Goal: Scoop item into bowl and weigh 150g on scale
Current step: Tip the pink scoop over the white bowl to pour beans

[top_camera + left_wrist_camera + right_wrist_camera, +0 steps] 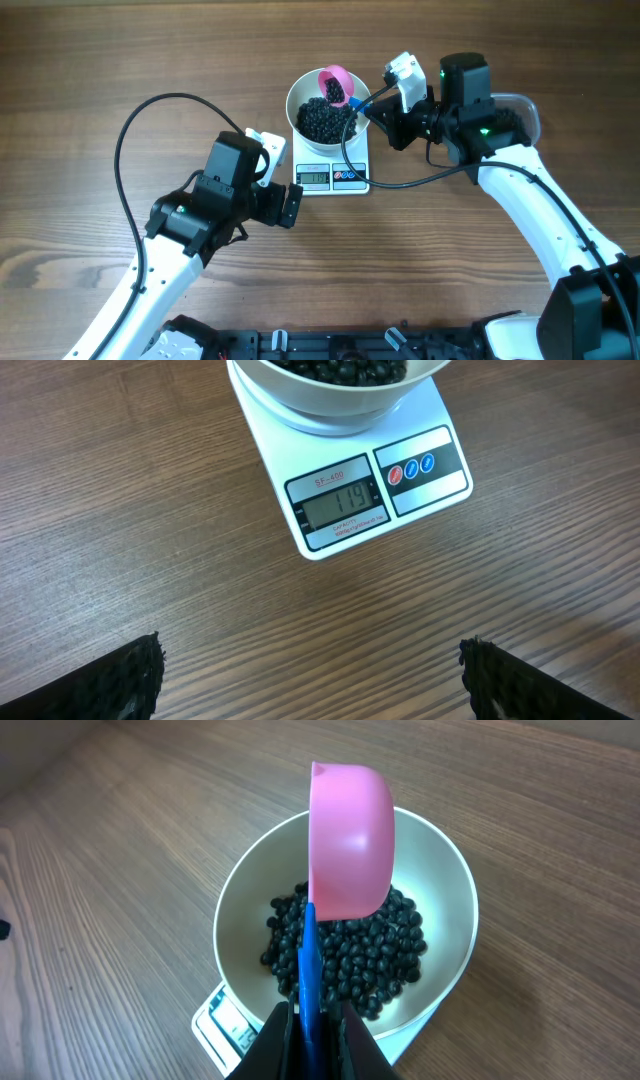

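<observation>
The black beans [345,955], small, round and glossy, lie in the smooth white bowl [440,870] on the flat scale [352,450]. My right gripper [310,1025] clamps the pink scoop [350,840] by its blue handle [310,960], tilted over the bowl. My left gripper [315,680] hangs wide open on the near side of the scale, whose digits I read clearly.
</observation>
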### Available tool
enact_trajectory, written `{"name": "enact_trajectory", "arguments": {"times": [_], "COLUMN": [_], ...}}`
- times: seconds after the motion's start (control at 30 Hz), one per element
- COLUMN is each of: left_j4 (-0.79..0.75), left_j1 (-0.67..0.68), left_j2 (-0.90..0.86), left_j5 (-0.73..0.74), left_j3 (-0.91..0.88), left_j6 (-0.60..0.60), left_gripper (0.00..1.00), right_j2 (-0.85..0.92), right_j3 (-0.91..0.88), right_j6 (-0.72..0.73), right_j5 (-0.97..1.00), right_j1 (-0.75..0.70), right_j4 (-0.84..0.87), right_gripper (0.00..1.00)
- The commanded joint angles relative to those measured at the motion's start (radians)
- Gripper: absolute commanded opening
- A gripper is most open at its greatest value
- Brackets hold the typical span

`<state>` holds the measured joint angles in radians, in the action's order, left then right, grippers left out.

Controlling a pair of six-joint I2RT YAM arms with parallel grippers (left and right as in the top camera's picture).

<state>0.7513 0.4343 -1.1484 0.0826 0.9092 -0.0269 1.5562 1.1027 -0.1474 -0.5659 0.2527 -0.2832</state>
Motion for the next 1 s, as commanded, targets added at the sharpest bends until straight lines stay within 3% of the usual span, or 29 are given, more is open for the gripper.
{"name": "enact_trajectory", "arguments": {"times": [0.0,0.3,0.7,0.97], "left_j4": [-0.003,-0.003,-0.003,-0.003], "left_j1": [-0.005,-0.005,-0.005,-0.005], "left_j2": [-0.004,-0.004,-0.004,-0.004], "left_j5": [-0.006,-0.006,-0.006,-0.006], "left_j3": [-0.006,-0.006,-0.006,-0.006], "left_j6": [0.013,0.012,0.012,0.012], "left_gripper": [1.00,1.00,1.00,1.00], "right_j2": [0.015,0.015,0.015,0.015], "right_j3": [0.002,0.002,0.002,0.002], "right_j6": [-0.056,-0.171,-0.094,-0.272], "right_j5": [0.008,0.009,0.005,0.005], "right_j1": [0.000,0.000,0.000,0.000], "right_j4": [-0.002,-0.016,-0.017,-0.030], "right_gripper": [0.04,0.04,0.04,0.04]}}
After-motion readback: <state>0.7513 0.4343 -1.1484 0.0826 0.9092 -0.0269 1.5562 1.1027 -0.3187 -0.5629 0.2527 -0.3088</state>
